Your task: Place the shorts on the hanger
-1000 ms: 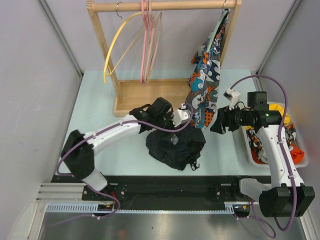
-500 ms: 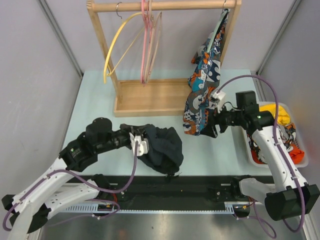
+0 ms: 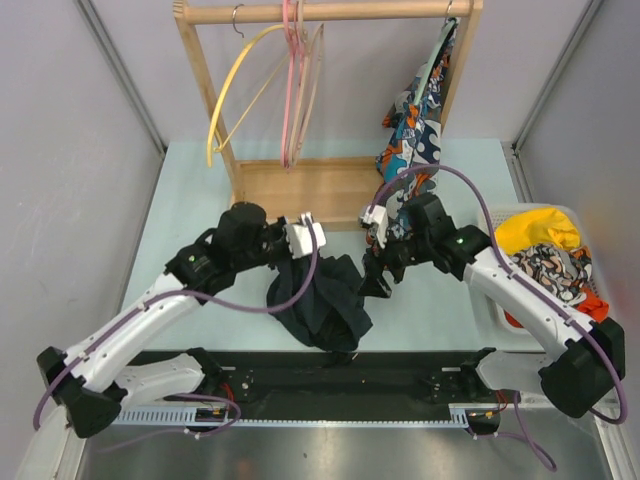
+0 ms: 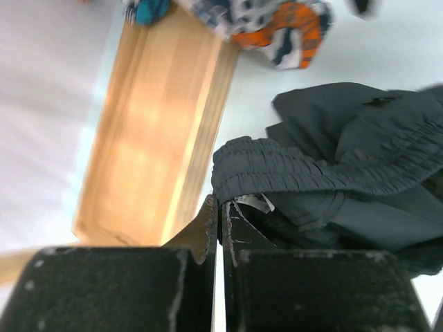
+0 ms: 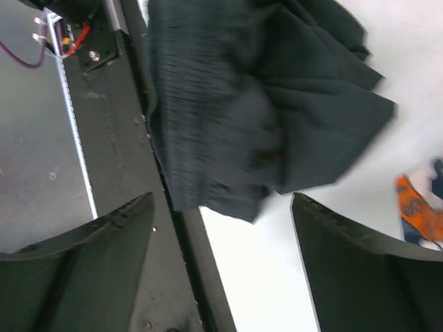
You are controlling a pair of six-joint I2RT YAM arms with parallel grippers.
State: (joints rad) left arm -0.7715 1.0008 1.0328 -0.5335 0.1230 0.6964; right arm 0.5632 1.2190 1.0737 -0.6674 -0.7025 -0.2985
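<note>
Dark navy shorts [image 3: 322, 300] lie bunched at the table's [image 3: 190, 190] near edge. Their gathered waistband is pinched between the closed fingers of the left gripper [image 4: 220, 211], which holds that end up. The right gripper [image 3: 372, 282] hovers just beside them, jaws spread wide, holding nothing. The tan hanger [image 3: 318, 70] hangs on the wooden rack [image 3: 290, 195] behind, well apart from the shorts.
</note>
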